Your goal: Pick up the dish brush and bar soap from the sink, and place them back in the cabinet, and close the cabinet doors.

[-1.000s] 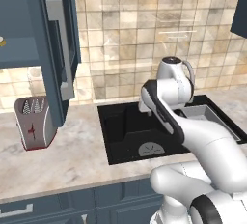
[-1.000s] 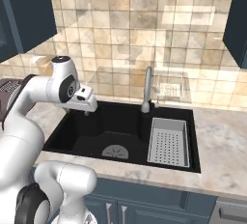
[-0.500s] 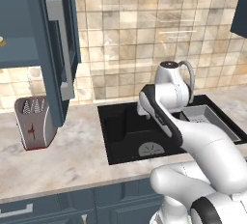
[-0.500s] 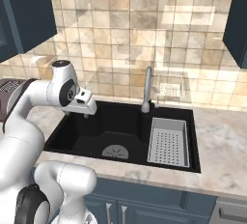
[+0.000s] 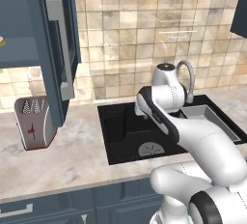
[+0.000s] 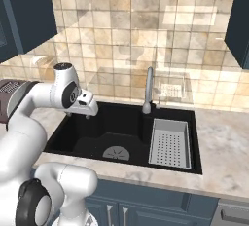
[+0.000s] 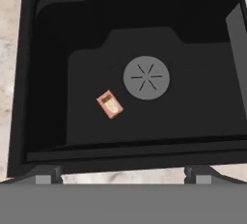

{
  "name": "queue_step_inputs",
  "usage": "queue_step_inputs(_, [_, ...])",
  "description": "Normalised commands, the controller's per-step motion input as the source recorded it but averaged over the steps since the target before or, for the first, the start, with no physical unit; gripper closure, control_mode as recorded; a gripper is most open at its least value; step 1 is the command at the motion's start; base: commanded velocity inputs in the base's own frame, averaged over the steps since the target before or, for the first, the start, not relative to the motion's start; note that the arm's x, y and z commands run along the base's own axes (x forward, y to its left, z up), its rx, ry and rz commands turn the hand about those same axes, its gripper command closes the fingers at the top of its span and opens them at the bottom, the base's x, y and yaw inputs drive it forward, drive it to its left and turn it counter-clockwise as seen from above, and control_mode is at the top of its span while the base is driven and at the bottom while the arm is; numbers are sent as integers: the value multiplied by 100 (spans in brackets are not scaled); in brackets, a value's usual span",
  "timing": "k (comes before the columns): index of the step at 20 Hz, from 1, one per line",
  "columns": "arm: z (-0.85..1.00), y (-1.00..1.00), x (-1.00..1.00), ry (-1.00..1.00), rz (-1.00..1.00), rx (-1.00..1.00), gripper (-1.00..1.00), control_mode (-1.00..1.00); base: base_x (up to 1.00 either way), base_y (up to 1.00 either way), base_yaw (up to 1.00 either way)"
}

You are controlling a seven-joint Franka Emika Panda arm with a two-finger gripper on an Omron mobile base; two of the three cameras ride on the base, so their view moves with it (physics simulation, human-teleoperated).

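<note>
Half done at best: bar soap [image 7: 109, 104] lying on sink [image 7: 48, 49] floor beside drain [image 7: 146, 77], end effector [image 7: 123, 172] spread and empty above, cabinet door [image 5: 60, 49] open, brush unseen.

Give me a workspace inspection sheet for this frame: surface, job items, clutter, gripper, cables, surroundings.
Surface: beige marble counter around a black sink with a round grey drain.
Job's things: bar soap lies flat on the sink floor beside the drain, apart from it. Dish brush: nothing seen. Cabinet door stands open at upper left; something pale sits at the shelf's edge, too little of it in view to identify.
Clutter: toaster on the counter under the open door; grey perforated tray in the sink's right part.
Gripper: gripper open, empty, above the sink's near rim.
Cables: nothing seen.
Surroundings: tiled backsplash, curved faucet, blue lower cabinets.
</note>
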Motion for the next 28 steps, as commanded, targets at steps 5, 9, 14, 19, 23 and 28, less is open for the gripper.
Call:
queue_step_inputs(5, [-12,12,8,2,0,0,-100,-100,0,0,0])
queue_step_inputs(9, [-13,10,2,4,0,0,-100,-100,0,0,0])
queue_step_inputs(14, [-6,3,9,2,0,0,-100,-100,0,0,0])
queue_step_inputs(19, [0,0,21,0,0,0,-100,-100,0,0,0])
queue_step_inputs(23, [-1,0,25,0,0,0,-100,-100,0,0,0])
queue_step_inputs(28, [-3,0,24,2,1,0,-100,-100,0,0,0])
